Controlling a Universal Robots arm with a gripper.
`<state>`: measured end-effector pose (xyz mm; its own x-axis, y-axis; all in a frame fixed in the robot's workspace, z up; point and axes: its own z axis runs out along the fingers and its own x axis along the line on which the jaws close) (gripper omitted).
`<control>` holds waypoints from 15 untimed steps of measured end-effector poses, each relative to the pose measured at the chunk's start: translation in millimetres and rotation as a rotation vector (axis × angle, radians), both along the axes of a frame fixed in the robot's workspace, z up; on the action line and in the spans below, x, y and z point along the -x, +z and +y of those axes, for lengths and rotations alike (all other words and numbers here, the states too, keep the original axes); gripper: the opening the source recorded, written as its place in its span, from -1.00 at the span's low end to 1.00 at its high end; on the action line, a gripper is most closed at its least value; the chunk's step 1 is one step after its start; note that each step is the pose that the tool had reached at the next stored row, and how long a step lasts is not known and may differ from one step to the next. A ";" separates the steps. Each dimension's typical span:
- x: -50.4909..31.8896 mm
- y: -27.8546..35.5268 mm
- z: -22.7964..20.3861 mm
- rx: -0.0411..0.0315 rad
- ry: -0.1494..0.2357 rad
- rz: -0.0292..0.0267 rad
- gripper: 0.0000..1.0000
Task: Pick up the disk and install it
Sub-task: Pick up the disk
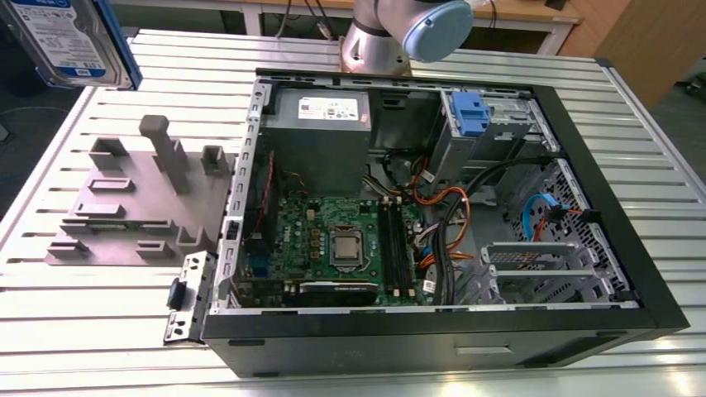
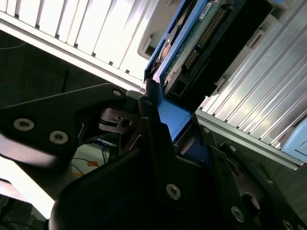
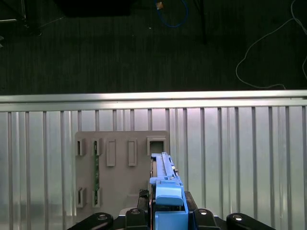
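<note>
Both wrist views: gripper (image 2: 178, 128) clamping disk (image 2: 192, 52); exterior view: label (image 1: 61, 33).

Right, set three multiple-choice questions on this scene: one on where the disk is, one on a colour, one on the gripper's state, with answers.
1. In the exterior view, the disk is: A) inside the computer case B) raised at the view's upper left C) flat on the grey fixture
2. The disk's bracket is: A) blue B) red C) green
3. The gripper is: A) open, clear of the disk B) shut on a cable C) shut on the disk
Answers: B, it hangs in the air there; A, blue in both wrist views; C, it clamps the bracket's sides.
</note>
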<state>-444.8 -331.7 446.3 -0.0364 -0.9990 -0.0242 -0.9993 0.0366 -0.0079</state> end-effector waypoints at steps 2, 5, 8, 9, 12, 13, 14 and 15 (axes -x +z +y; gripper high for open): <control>0.0 0.7 0.0 0.0000 0.000 0.0000 -0.27; 0.0 1.8 0.0 0.0001 0.000 0.0000 -0.27; 0.0 2.9 0.0 0.0000 0.000 -0.0001 -0.27; 0.0 3.4 0.0 0.0000 0.000 0.0000 -0.27; 0.0 4.6 0.0 0.0000 0.000 0.0000 -0.27; 0.0 5.0 0.0 0.0000 0.000 0.0000 -0.27; 0.0 5.4 0.0 0.0000 0.000 0.0000 -0.27; 0.0 5.8 0.0 0.0000 0.000 0.0000 -0.27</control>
